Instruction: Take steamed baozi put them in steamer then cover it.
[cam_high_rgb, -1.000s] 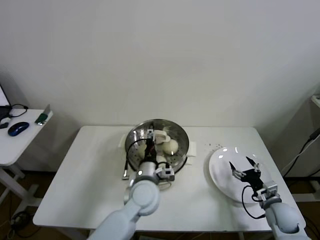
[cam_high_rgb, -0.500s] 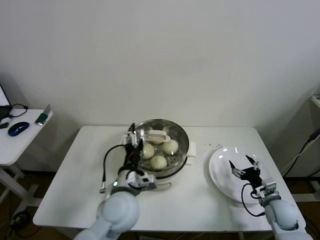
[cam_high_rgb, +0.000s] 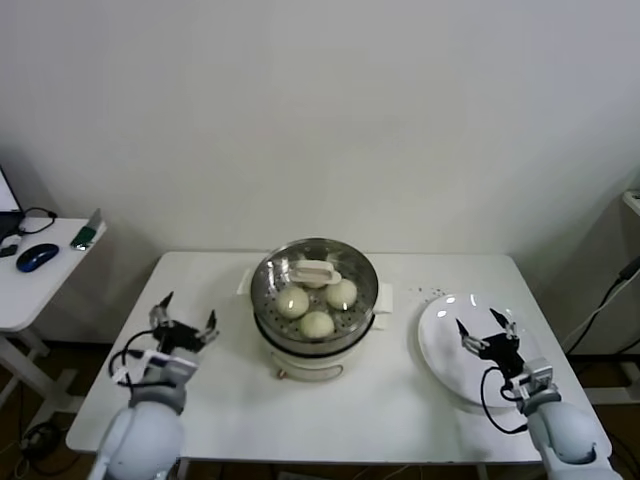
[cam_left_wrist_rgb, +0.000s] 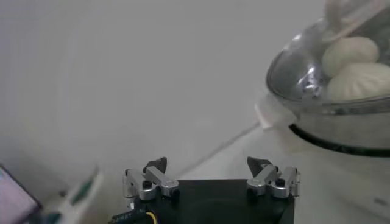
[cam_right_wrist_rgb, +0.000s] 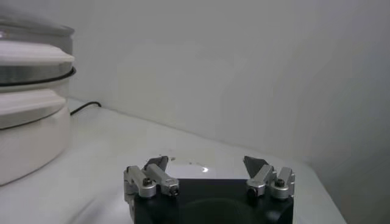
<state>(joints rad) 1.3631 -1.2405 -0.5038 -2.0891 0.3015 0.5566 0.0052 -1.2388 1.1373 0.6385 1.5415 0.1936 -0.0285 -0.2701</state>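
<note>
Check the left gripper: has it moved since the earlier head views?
Yes. The left gripper has pulled away from the steamer to the robot's left and now hangs open over the table, clear of the cover.

Wall: plain white wall behind the work, evenly lit.
Main table: white rectangular table, standing against the wall.
Side table: smaller white side table at the left, carrying a blue mouse and a black cable.
</note>
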